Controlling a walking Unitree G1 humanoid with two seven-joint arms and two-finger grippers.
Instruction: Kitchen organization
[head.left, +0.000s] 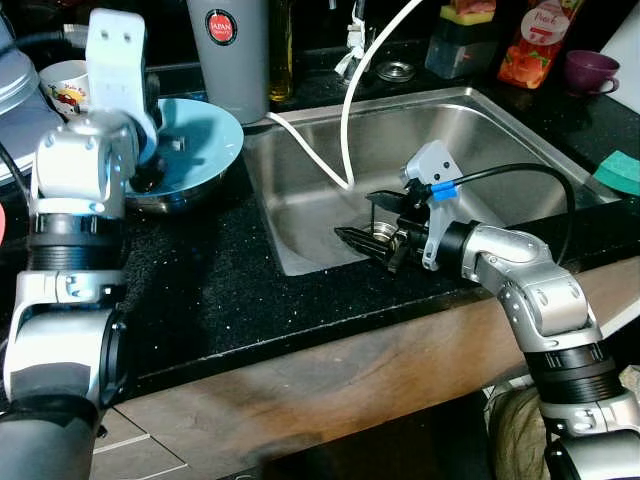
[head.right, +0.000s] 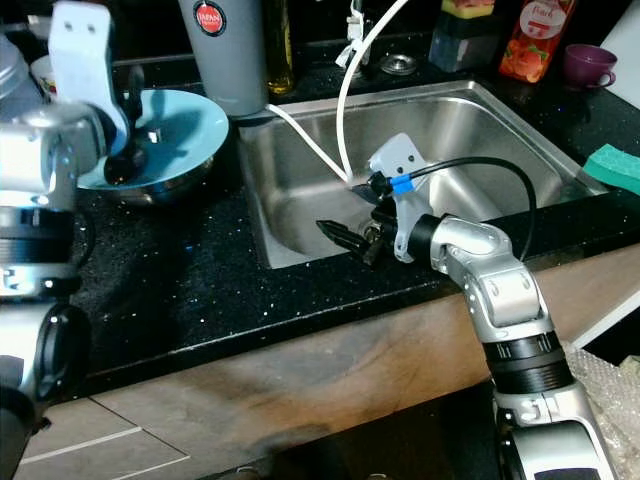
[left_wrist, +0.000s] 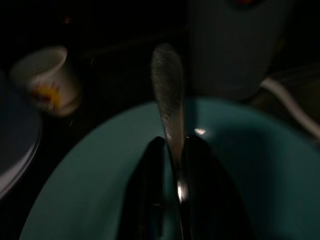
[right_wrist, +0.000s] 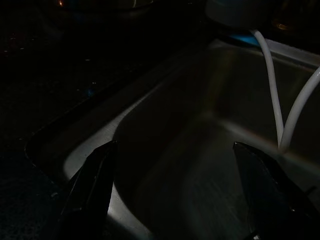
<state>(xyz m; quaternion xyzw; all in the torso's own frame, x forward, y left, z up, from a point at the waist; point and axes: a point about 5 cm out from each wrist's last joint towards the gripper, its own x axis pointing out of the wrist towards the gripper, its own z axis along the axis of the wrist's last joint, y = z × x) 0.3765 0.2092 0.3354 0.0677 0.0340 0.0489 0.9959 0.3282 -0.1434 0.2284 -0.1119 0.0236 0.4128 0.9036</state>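
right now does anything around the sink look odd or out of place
Yes: a white hose drapes over the back rim and loops down into the stainless steel sink. Also, the left gripper holds a metal spoon over the light blue bowl. No spill or damage is visible.

Two cups (head.left: 66, 84) (head.left: 588, 71), one bowl (head.left: 215, 140), one spoon (left_wrist: 168, 100).

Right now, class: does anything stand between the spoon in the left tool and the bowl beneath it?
Nothing visible does. The left tool holds the spoon directly over the bowl.
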